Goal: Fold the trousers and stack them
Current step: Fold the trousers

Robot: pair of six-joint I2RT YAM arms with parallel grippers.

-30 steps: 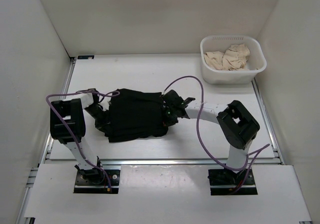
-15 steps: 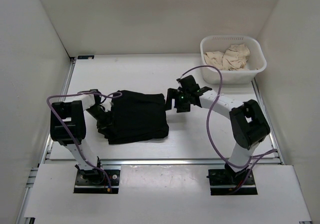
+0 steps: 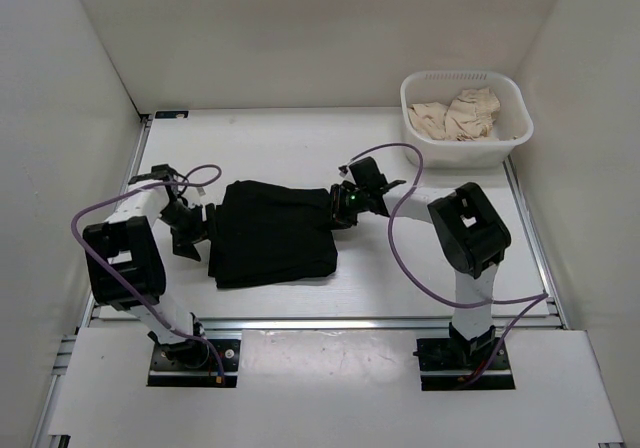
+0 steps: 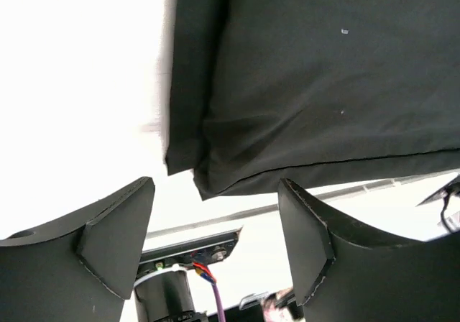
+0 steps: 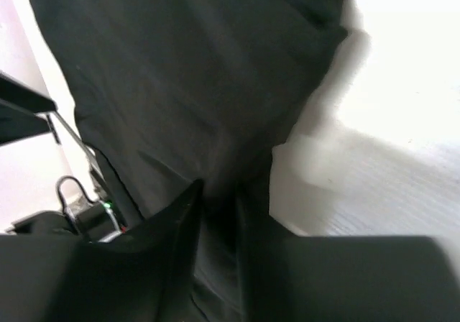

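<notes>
The black trousers (image 3: 272,233) lie folded into a rough square in the middle-left of the table. My left gripper (image 3: 190,230) sits just off their left edge. In the left wrist view it (image 4: 215,236) is open with nothing between its fingers, and the folded trousers (image 4: 316,77) lie just beyond the tips. My right gripper (image 3: 338,206) is at the trousers' upper right edge. In the blurred right wrist view its jaws (image 5: 219,218) stand narrow, with black trouser fabric (image 5: 180,70) filling the gap between them.
A white basket (image 3: 460,154) holding beige cloth (image 3: 458,113) stands at the back right. White walls enclose the table (image 3: 430,258) on three sides. A metal rail runs along the near edge, and purple cables loop over both arms.
My left gripper has let go, opened and backed off to the left of the trousers. My right gripper opened, swung away to the right, then came back to the trousers' right edge and narrowed.
</notes>
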